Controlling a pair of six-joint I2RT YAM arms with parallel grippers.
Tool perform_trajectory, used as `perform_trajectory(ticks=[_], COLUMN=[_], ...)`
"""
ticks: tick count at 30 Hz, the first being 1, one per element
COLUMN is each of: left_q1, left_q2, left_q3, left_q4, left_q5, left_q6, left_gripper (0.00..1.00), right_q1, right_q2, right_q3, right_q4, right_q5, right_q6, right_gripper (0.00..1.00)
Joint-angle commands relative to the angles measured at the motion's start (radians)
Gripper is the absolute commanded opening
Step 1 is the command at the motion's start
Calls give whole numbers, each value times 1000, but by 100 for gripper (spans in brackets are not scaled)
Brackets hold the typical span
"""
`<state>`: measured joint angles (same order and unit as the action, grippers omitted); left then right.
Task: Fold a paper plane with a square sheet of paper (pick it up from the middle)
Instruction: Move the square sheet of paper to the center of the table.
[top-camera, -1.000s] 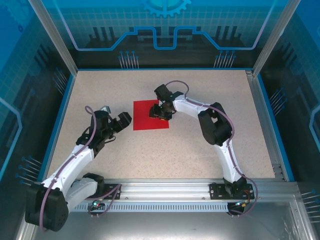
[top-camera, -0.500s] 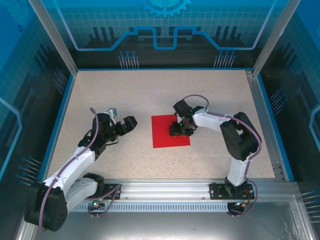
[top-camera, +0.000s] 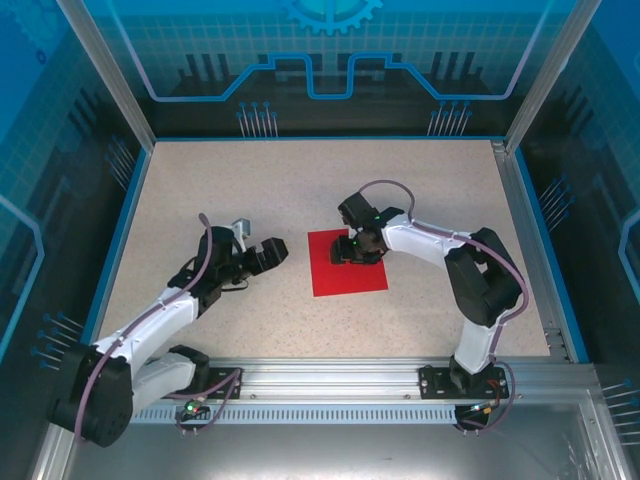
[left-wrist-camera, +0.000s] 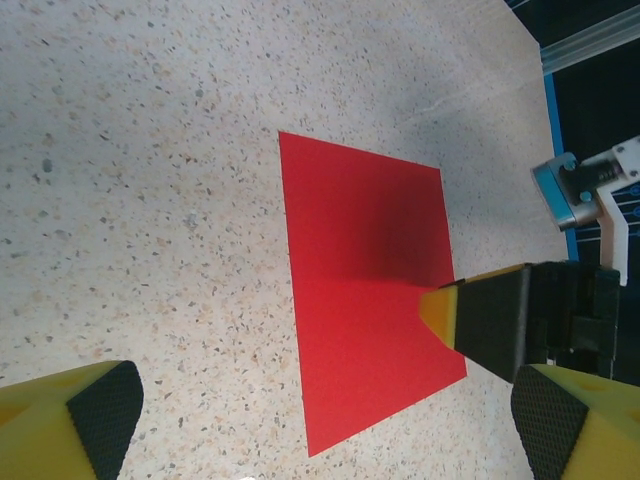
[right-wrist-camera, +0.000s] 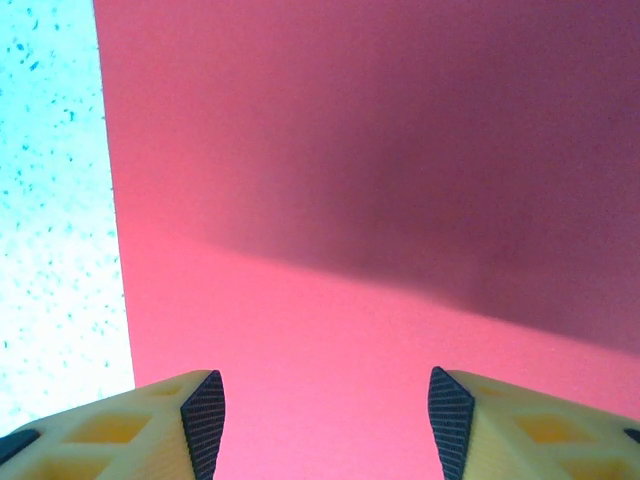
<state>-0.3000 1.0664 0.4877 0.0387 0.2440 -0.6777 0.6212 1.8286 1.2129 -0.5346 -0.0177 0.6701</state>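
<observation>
red sheet (top-camera: 350, 280) dragged rightward, left tool (top-camera: 260, 245) closer

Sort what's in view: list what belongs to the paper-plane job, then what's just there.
Job: square sheet of paper, flat and unfolded; right gripper, open, over the sheet; left gripper, open, beside the sheet.
Just there: speckled table; metal rail at the near edge; blue back wall.

I am running a robotics lab test cell here, not a home or a shop. The speckled beige stone-pattern tabletop (top-camera: 250, 180) is fenced by a raised blue rim (top-camera: 320, 139) and silver aluminium frame posts (top-camera: 105, 70). Blue printed wall panels with gear and circuit graphics (top-camera: 330, 60) close its far edge and sides. A slotted aluminium rail (top-camera: 330, 375) along the near edge carries my white-and-black left arm (top-camera: 150, 325) and right arm (top-camera: 420, 240).
</observation>
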Motion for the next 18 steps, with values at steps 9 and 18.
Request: perform_trajectory(ticks=[9,18], left_q1=[-40,-70], left_q2=[81,160], left_q3=[15,49], left_q4=[79,107], left_q5=[53,56], left_q6=[7,-5], left_gripper=[99,99], right_q1=[18,49], right_q2=[67,-10], right_q3=[-83,-69], right_q4=[25,32], right_q5=[51,86], right_q6=[279,285], right_gripper=[57,59])
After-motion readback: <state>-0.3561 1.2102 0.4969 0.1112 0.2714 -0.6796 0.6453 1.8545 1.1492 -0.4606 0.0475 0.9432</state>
